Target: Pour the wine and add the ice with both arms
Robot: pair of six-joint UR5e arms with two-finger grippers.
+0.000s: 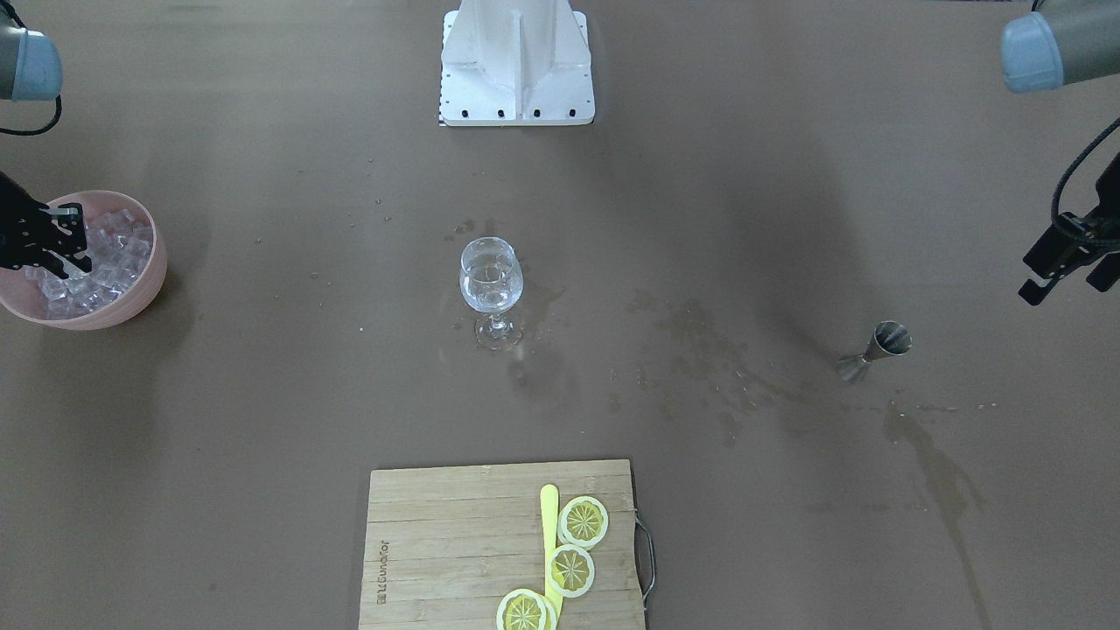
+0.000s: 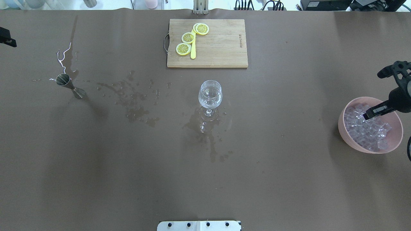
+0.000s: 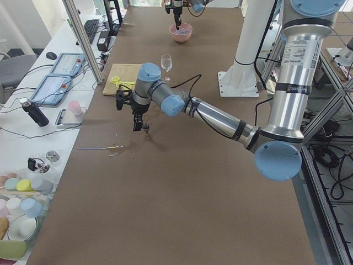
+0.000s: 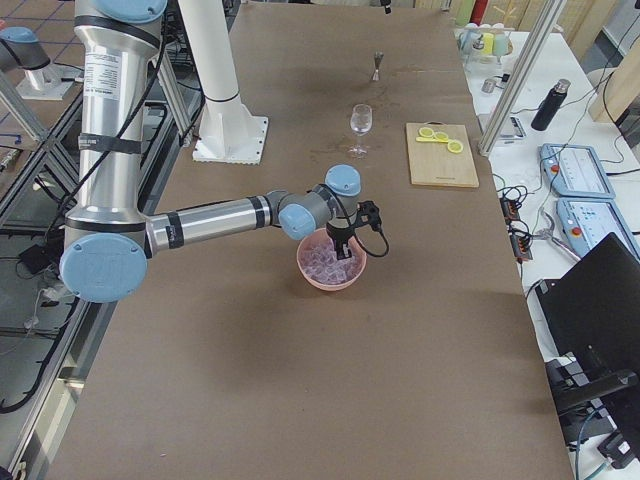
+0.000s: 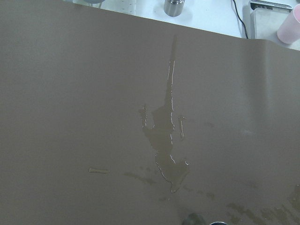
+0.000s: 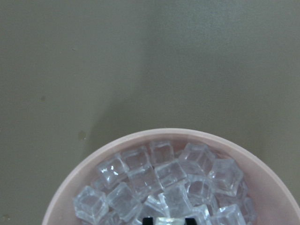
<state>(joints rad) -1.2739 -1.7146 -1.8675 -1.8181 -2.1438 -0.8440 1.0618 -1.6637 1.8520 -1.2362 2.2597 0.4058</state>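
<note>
Overhead exterior: your right claw (image 2: 368,115) dips into the ice (image 2: 369,132), I cannot tell its grip; left claw (image 1: 1067,285) hangs spread near the jigger (image 1: 875,350).

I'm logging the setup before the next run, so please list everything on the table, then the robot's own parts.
wine glass: one, clear, table centre, holding a little clear wine
bowl: one, pink, robot's right side
ice: many cubes, transparent, in the bowl
jigger: one, steel, standing on robot's left side
cutting board: one, wooden, far edge from robot
lemon slices: three, yellow, on the board
utensil: one, yellow, on the board among the slices
wet stains: several, dark, around glass and jigger
pedestal: one, white, robot's edge
left gripper: one, black, open, empty, above table near jigger
right gripper: one, black, tips among the ice, grip unclear
</note>
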